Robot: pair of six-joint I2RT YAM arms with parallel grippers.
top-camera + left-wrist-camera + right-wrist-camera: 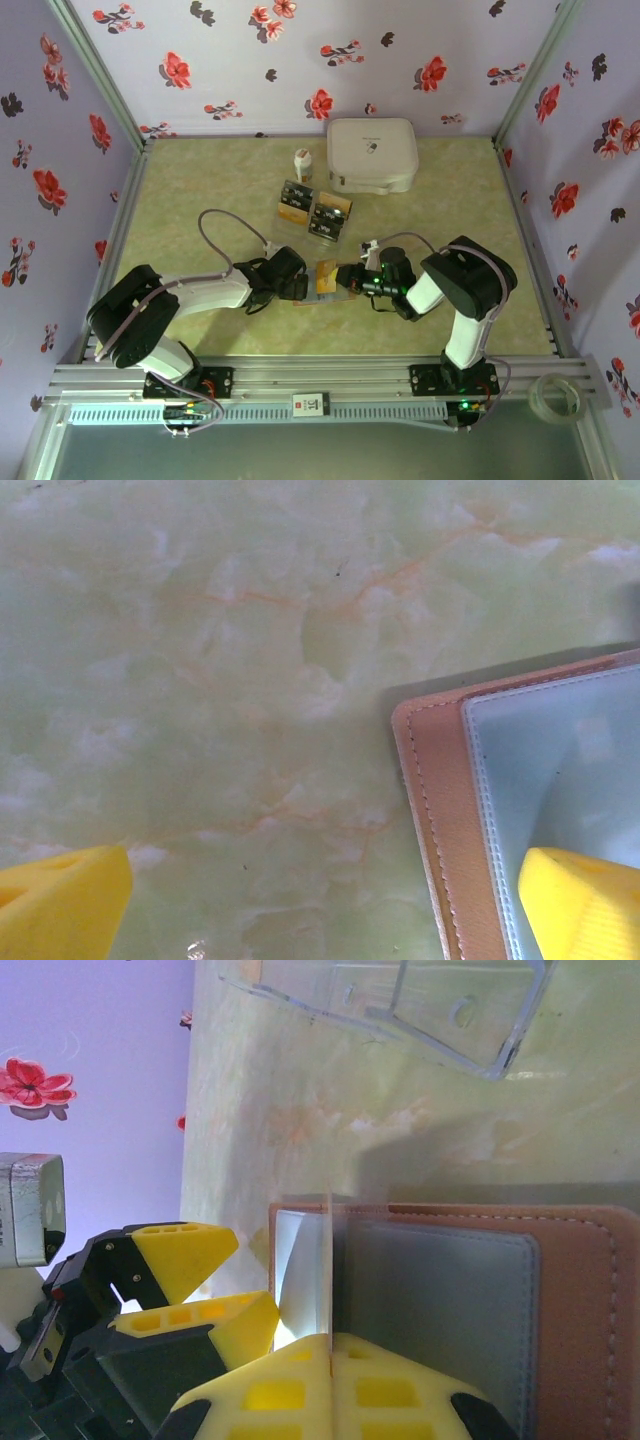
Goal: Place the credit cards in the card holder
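Two grippers meet at the near middle of the table [200, 190], with the card holder [580, 1310] lying open between them.

Your left gripper [320, 900] stands spread wide and holds nothing. One of its yellow fingers [580, 900] hangs over the holder's clear inner sleeve, close to the stitched brown edge. The other is above bare table, well off the holder.

Your right gripper [330, 1345] has its fingers pressed together on a thin flat edge that runs straight out from the tips toward the holder's grey inside. From above, that piece reads as a gold-orange card [326, 277] lying over the holder at the right fingertips. You cannot tell whether its far edge is already inside the sleeve.

Just beyond the holder you have a clear plastic stand [440, 1020]. The other credit cards [330, 218], black with gold-orange bands, lie grouped there.

Farther back, a small white bottle [302, 165] stands upright behind the cards. A big white case [372, 155] sits near the flowered back wall [330, 50].
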